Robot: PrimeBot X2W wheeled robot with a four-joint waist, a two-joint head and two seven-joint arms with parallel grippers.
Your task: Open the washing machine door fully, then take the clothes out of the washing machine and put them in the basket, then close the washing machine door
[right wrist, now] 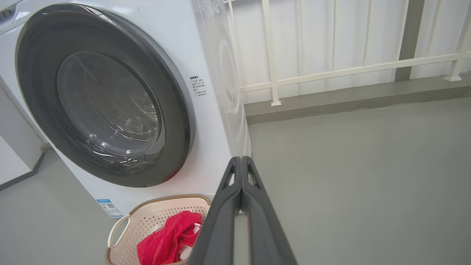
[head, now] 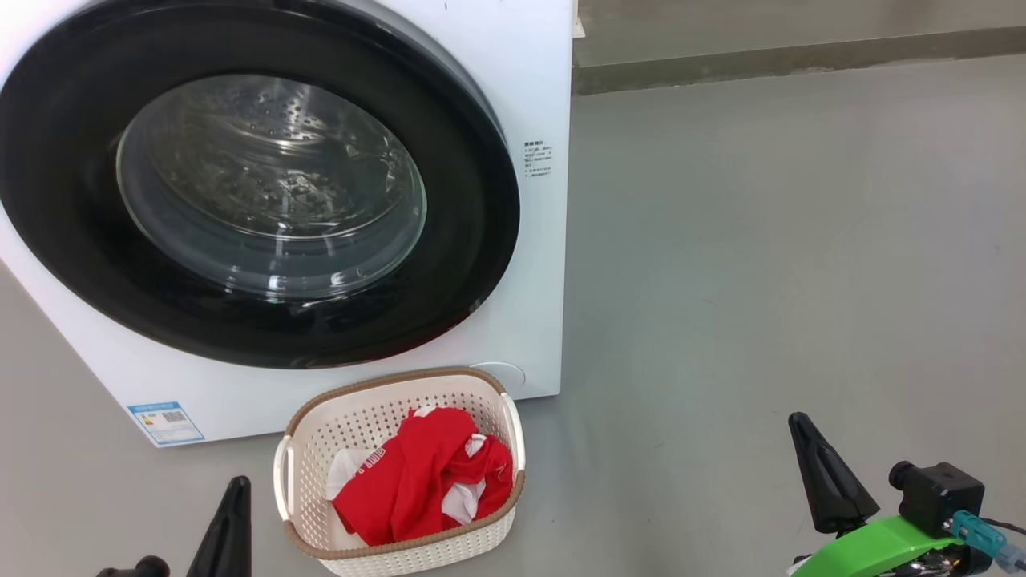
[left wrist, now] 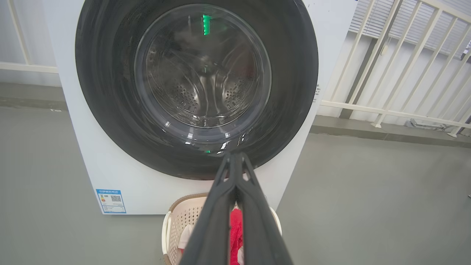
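Observation:
The white washing machine (head: pixel 513 96) fills the upper left of the head view. Its round black-rimmed door (head: pixel 256 184) lies flat against the front, with a bare steel drum behind the glass. On the floor just in front stands the cream basket (head: pixel 365 417) with red and white clothes (head: pixel 425 477) heaped inside. My left gripper (left wrist: pixel 235 154) hangs low to the left of the basket, fingers pressed together on nothing. My right gripper (right wrist: pixel 241 158) is shut and empty too, over open floor to the basket's right.
Grey floor (head: pixel 761 280) spreads to the right of the machine. A white railing (right wrist: pixel 331 70) on a low kerb runs along the back wall behind it. A blue label (head: pixel 166 422) sits at the machine's lower left corner.

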